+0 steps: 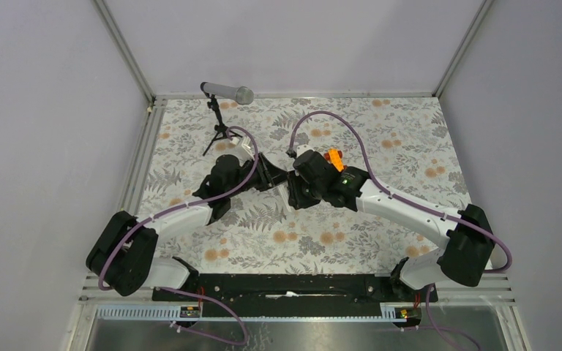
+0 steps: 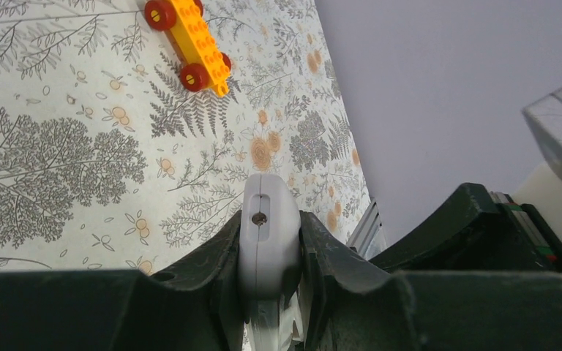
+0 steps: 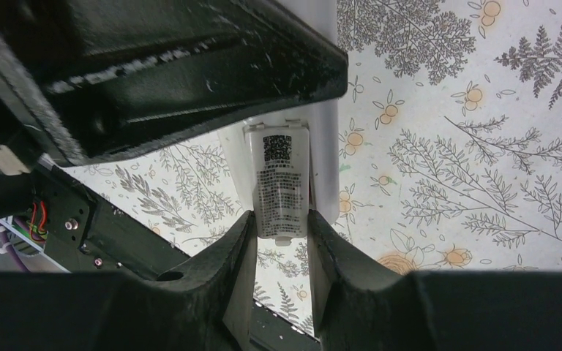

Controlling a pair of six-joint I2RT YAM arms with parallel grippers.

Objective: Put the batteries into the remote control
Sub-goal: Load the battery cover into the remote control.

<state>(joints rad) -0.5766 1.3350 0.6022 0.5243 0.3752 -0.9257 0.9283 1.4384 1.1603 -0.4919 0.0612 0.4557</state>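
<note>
Remote control in left tool; labelled cover only right-wrist view.

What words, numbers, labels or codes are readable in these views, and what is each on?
QR code with lines of fine print below it, on the white battery cover against the remote control: too small to read.
Nothing else in any view carries text.

place: lab test cell | signs: grey walls, aluminium frame, tripod microphone
</note>
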